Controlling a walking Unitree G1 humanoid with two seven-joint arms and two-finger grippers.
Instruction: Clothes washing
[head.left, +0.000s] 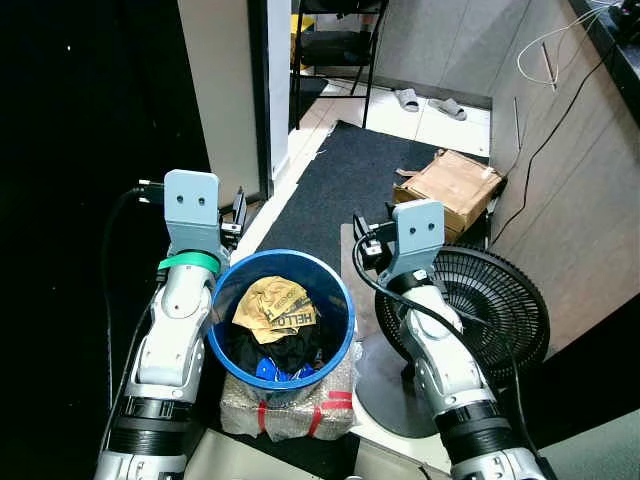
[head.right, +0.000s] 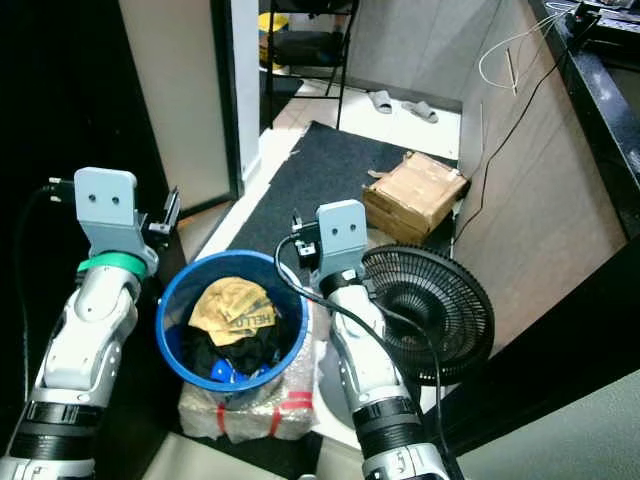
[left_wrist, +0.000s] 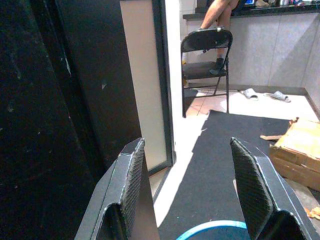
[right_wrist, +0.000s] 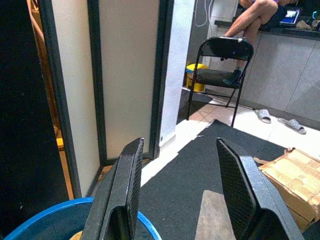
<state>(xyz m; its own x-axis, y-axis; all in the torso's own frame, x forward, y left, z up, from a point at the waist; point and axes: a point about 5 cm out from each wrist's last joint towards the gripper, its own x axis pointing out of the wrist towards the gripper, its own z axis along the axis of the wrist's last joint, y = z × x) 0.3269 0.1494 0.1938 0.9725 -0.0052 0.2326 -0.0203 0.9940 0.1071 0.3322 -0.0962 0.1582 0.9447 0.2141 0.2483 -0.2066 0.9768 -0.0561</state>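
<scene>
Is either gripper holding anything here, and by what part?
Nothing held: left gripper and right gripper are open beside the blue bucket, its clothes untouched.

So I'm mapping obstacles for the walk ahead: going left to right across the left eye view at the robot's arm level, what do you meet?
Left arm → blue bucket of clothes → right arm → black floor fan.
</scene>
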